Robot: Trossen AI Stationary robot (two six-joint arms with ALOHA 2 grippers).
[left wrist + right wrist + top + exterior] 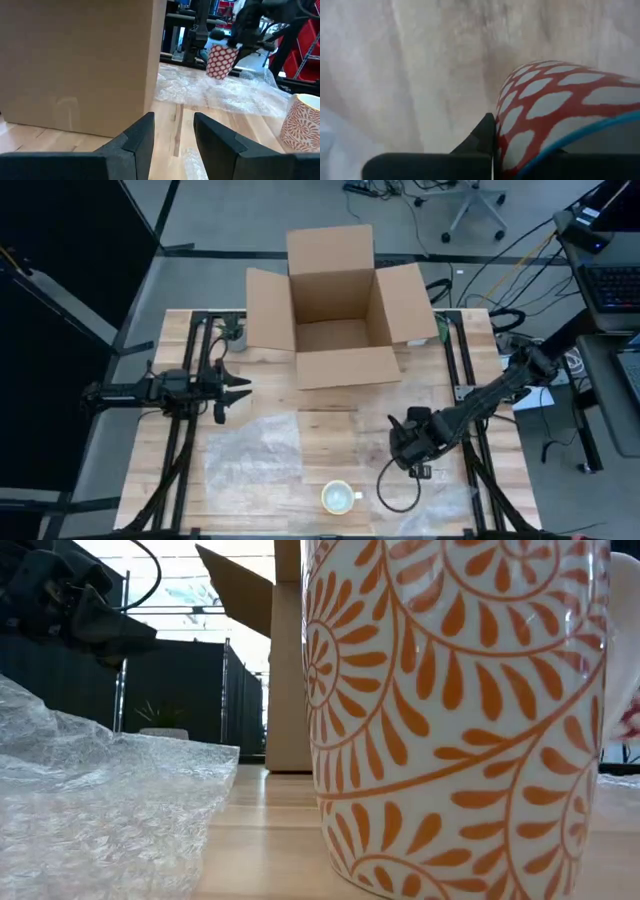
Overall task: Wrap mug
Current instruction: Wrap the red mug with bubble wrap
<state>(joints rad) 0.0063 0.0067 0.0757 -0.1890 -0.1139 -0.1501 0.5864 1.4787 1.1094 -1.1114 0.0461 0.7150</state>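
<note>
1. Right gripper (408,452) is clamped on a red mug with white spots (220,61), seen clearly from the left wrist view. It hangs lifted off the table, above the right-hand bubble wrap (235,92).
2. The right wrist view agrees: one finger is pressed against the mug wall, the blue rim is in frame, and blurred wrap lies underneath.
3. Left gripper (232,390) is parked over the table's left side, near the open cardboard box (335,305). Its fingers are moderately apart with nothing between them — idle.
4. A second mug, white with an orange leaf pattern (338,498), stands upright on the bare wooden table (330,430) at the front edge, between the two sheets. It is not on wrap.
5. Another bubble wrap sheet (253,452) lies flat at front-left, just beside the orange mug and unused.
6. My read of the step: early, transport phase. The spotted mug is being carried to its sheet — no wrapping has begun, and no sheet is folded over anything.
7. Next move probably calls for lowering the mug onto the middle of the right sheet, releasing it, then bringing an edge of the wrap over.
8. Risks: thin wrap may slide or bunch when pinched, so the left arm may be needed to pin a corner. A cable (385,485) loops over the table near the right gripper and could snag.
</note>
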